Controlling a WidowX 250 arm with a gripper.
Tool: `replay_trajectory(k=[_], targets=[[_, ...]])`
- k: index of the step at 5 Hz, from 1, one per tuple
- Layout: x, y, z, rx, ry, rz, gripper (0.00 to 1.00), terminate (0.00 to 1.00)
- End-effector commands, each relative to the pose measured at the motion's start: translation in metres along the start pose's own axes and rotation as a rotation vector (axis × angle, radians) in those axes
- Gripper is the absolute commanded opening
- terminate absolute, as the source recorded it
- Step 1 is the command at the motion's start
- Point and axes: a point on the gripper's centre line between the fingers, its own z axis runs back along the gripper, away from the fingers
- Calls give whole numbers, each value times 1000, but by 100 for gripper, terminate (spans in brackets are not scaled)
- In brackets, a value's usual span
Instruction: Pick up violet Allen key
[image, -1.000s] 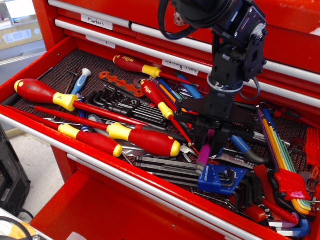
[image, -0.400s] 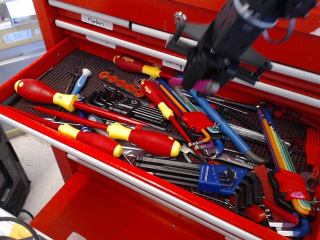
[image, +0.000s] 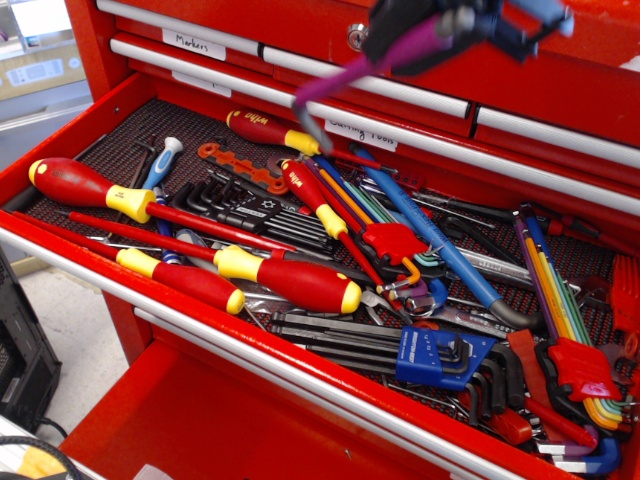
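Observation:
The violet Allen key (image: 360, 68) is a thick magenta-violet L-shaped key held in the air above the open drawer, at the top middle of the view. It slants down to the left, and its short bent end (image: 312, 125) points down over the drawer's back. My gripper (image: 440, 25) is at the top edge, motion-blurred and partly cut off. It is shut on the upper right end of the key. Nothing else touches the key.
The open red drawer (image: 200, 322) is crowded with tools: a long blue hex key (image: 432, 243), red-and-yellow screwdrivers (image: 290, 282) (image: 85, 185), a blue holder of black keys (image: 440, 358) and a rainbow key set (image: 565, 305). Closed drawers with silver handles (image: 400, 92) rise behind.
My gripper has risen from low in the drawer's middle to the top edge, carrying the violet key up and out of the tools. The blue hex key and red key holder now show.

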Motion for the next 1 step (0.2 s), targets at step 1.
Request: replay_trajectory(k=[1], targets=[[27,26,30,35,-160,5,0,100]])
